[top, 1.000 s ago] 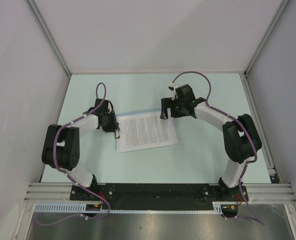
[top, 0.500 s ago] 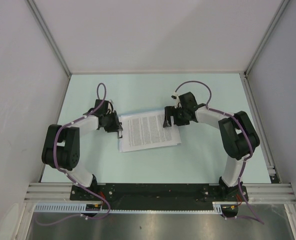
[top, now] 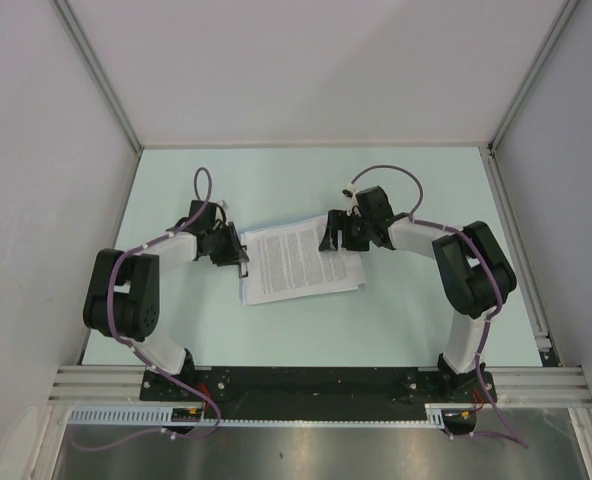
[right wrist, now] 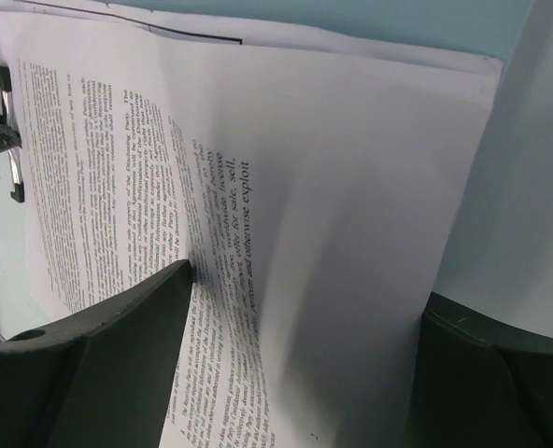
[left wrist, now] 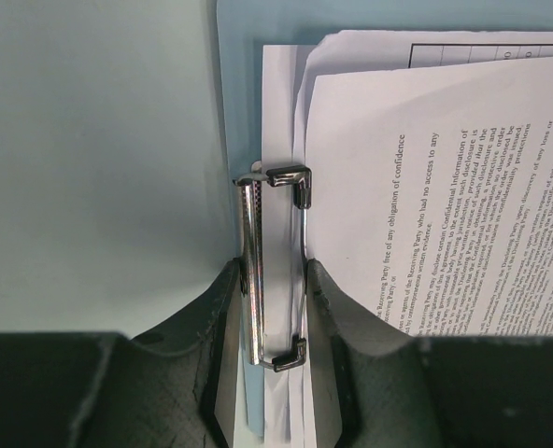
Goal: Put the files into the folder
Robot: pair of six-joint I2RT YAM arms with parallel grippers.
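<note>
Jaws of the left gripper [left wrist: 269, 280] are closed on the silver clip [left wrist: 258, 233], one finger on each side of it. The clip sits at the left short edge of the light-blue folder [left wrist: 239, 93]. The right gripper [right wrist: 304, 299] has its jaws wide apart, straddling the top sheet near the far right corner of the stack. One fingertip [right wrist: 164, 289] rests on the print and the paper bows up between the two.

The files [top: 296, 262] lie on the folder in the middle of the table [top: 396, 190], between the two arms and slightly fanned. In the left wrist view one sheet reaches under the clip, while the upper sheets stop just right of it.

These sheets look light and limp. They will probably slide over each other and buckle rather than move as one block if pushed from an edge. A flat press from above near the right edge, nudging leftward, seems the safer hold, since a pinch could crease the top page. The folder looks stiff, and the clip is the only firm place to grasp it.
</note>
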